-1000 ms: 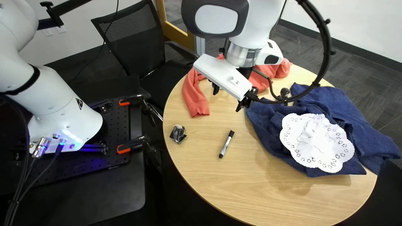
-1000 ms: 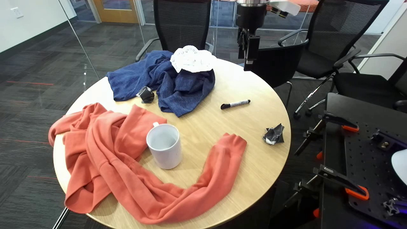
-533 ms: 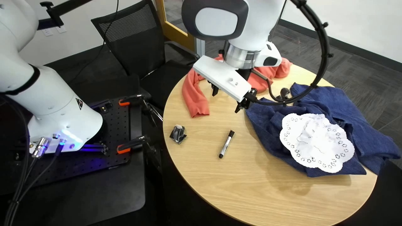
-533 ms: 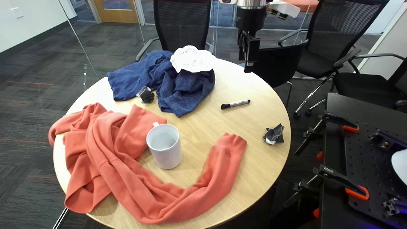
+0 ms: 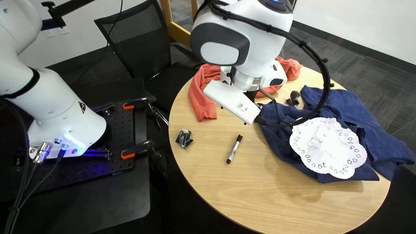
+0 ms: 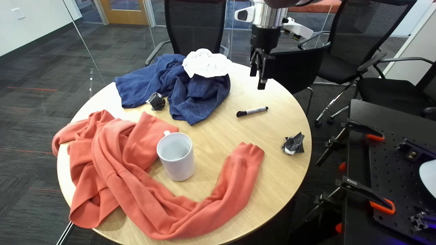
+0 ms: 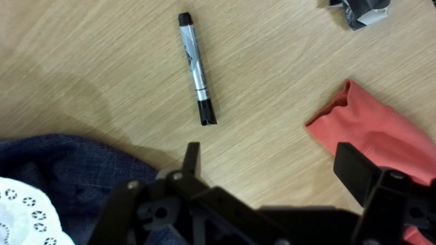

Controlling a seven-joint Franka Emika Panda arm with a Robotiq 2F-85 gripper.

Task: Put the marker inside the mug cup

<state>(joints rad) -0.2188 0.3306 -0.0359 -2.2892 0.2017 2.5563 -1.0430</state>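
Observation:
The marker, with black ends and a whitish middle, lies flat on the table in both exterior views [image 5: 234, 149] [image 6: 252, 111] and in the wrist view [image 7: 195, 61]. The white mug cup [image 6: 177, 161] stands upright on the table beside the orange garment, its handle turned away from that camera. It is out of the wrist view, and the arm hides most or all of it from the opposite side. My gripper [image 6: 258, 81] is open and empty above the table, apart from the marker. In the wrist view its spread fingers [image 7: 269, 151] lie below the marker's black cap end.
An orange garment [image 6: 136, 170] curls around the mug. A blue denim garment [image 6: 201, 97] carries a white doily [image 6: 206, 63]. A crumpled black object [image 6: 294, 143] lies near the table edge, and a similar one [image 6: 156, 101] sits by the denim.
The arm and gripper have come down toward the table and tilted slightly. The marker, mug and garments have not moved.

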